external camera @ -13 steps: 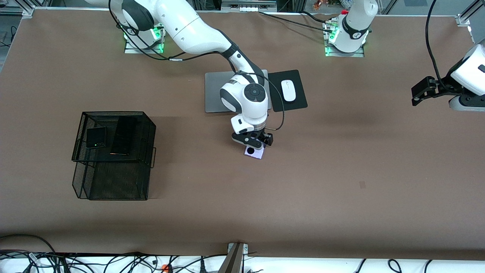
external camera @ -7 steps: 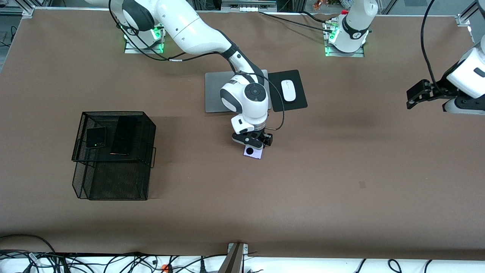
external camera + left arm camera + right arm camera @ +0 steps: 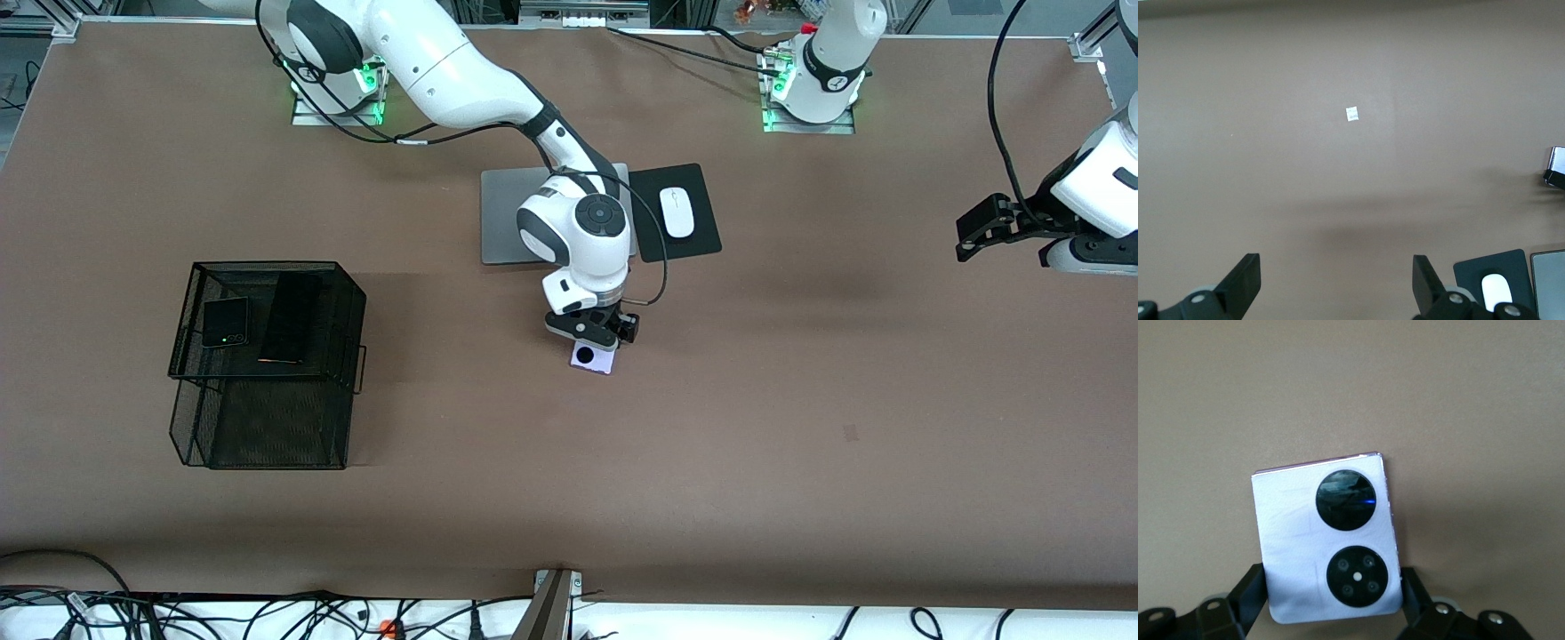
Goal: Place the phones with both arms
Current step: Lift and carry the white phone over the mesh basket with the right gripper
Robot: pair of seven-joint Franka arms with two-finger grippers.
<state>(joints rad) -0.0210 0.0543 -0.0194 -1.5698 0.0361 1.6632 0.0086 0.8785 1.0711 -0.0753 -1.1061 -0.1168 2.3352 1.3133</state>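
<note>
The white-lavender phone (image 3: 594,358) with two black circles lies flat on the brown table, nearer to the front camera than the laptop. My right gripper (image 3: 593,341) is down over it, its fingers (image 3: 1250,587) pressed against the phone (image 3: 1325,540) on both side edges. A small squarish black phone (image 3: 225,321) and a long slim black phone (image 3: 289,317) lie on the upper level of the black mesh basket (image 3: 267,427). My left gripper (image 3: 971,238) hangs open and empty over the left arm's end of the table, fingers (image 3: 1245,280) wide apart.
A silver laptop (image 3: 507,218) lies closed under the right arm's wrist, with a white mouse (image 3: 677,212) on a black pad (image 3: 702,242) beside it. The mesh basket stands toward the right arm's end of the table. Cables run along the front edge.
The right gripper's fingers have closed in on the white-lavender phone's sides. The left arm has shifted a little over its end of the table, gripper still open.
</note>
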